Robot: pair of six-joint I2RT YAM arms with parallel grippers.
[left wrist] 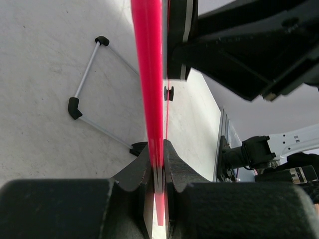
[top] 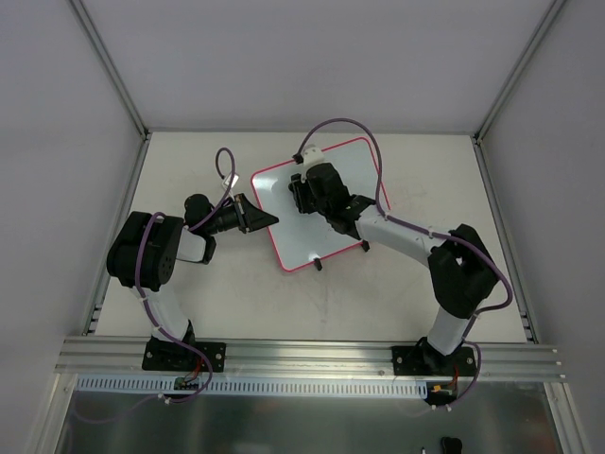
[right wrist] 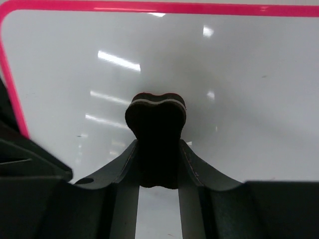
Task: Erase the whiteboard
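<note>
Wiping step: the left gripper (left wrist: 158,162) clamps the whiteboard (left wrist: 147,74) frame; the right gripper (right wrist: 157,152) grips the eraser (right wrist: 155,124). Next: sweep the surface ahead.

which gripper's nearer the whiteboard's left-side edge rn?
Left. The left gripper is clamped right on that pink edge of the whiteboard. The right gripper holds a black eraser at the board's white face, inward from that edge.
</note>
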